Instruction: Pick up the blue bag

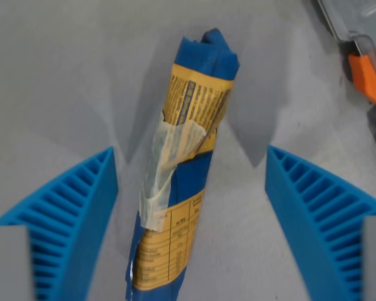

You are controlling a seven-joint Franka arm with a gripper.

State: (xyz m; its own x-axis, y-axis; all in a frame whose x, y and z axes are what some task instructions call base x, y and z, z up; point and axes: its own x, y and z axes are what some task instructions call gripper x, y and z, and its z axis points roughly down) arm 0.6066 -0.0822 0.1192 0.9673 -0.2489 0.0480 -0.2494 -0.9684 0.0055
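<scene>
The blue bag (182, 169) is a long rolled blue packet with yellow printed labels and a strip of clear tape. It lies on the grey surface, running from the bottom centre up to the top centre of the wrist view. My gripper (191, 207) is open. Its two blue ribbed fingers, one on the wrist view's left (69, 219) and one on the wrist view's right (319, 219), stand on either side of the bag with a gap to each. The bag's lower end is cut off by the frame edge.
A grey surface (69, 81) lies under everything. At the top right of the wrist view is part of a grey and clear object (351, 25) with an orange piece (368, 76) on it.
</scene>
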